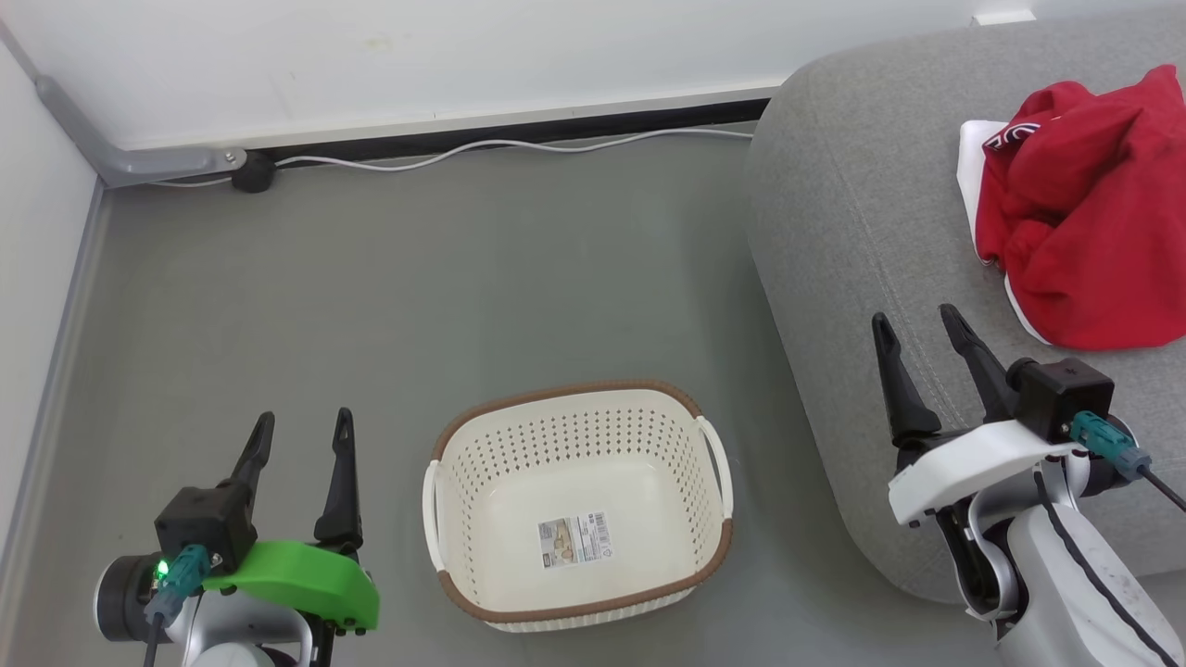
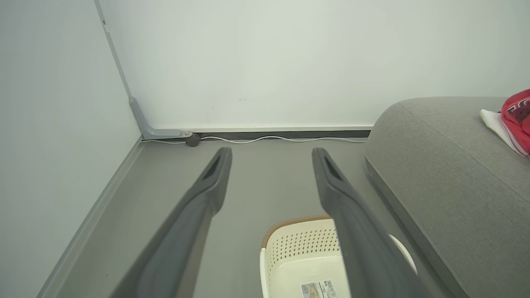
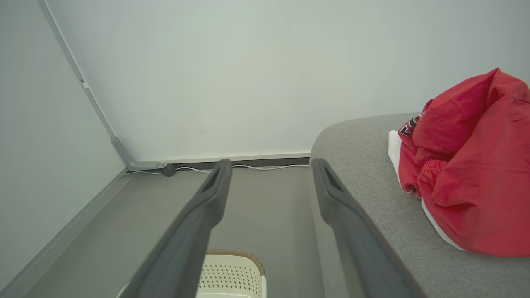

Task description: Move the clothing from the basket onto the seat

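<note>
The clothing (image 1: 1093, 213) is running off the head view's right edge; the basket sticker (image 1: 574, 540) is showing print too small to read.

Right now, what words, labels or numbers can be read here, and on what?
White sticker on the floor of the oval cream plastic basket: barcode and print, too small to read.
Black-and-white lettering on the crumpled red fabric jersey: folded, unreadable.
Nothing else carries text.

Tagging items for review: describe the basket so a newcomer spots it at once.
Find the large grey seat on the right; the basket stands on the floor left of its near corner. Oval and cream, with perforated walls, a brown rim and a sticker inside, it is empty, while the red clothing lies on the seat.
</note>
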Controlling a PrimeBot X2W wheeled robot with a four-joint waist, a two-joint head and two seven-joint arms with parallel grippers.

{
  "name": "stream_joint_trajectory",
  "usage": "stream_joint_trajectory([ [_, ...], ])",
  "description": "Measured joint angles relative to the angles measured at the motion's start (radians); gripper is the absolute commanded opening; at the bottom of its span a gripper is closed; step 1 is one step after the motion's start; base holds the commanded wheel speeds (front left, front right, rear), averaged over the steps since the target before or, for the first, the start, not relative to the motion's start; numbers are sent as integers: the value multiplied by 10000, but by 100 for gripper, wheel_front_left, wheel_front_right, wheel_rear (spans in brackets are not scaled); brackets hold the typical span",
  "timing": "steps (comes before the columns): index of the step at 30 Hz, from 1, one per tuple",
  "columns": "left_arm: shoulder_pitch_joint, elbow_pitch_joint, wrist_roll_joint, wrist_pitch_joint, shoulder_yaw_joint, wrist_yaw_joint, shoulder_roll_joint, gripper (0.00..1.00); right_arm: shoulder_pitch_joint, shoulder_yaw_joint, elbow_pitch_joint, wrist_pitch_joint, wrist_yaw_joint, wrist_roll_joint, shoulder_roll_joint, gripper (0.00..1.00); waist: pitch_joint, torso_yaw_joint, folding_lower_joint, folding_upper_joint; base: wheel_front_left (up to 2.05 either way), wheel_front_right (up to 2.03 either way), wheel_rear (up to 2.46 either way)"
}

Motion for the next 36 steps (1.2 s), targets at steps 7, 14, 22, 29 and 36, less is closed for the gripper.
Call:
stream_joint_trajectory([
  [7,70,-56,125,42,52,0,-94,100,171,0,-238,155,-82,2,-48,100,32,-3,0,0,0,0,0],
  [14,76,-111,213,67,56,2,-150,100,257,-33,-493,282,-169,10,-125,100,17,-3,0,0,0,0,0],
  [22,78,-165,303,90,58,4,-161,100,402,-52,-694,399,-196,12,-184,100,10,1,0,0,0,0,0],
  [29,84,-123,293,90,27,2,-209,0,431,-58,-717,499,-253,10,-186,0,14,39,0,0,0,0,0],
  [36,288,263,107,117,-117,-8,-370,0,848,0,-309,499,-236,192,56,0,10,41,0,0,0,0,0],
])
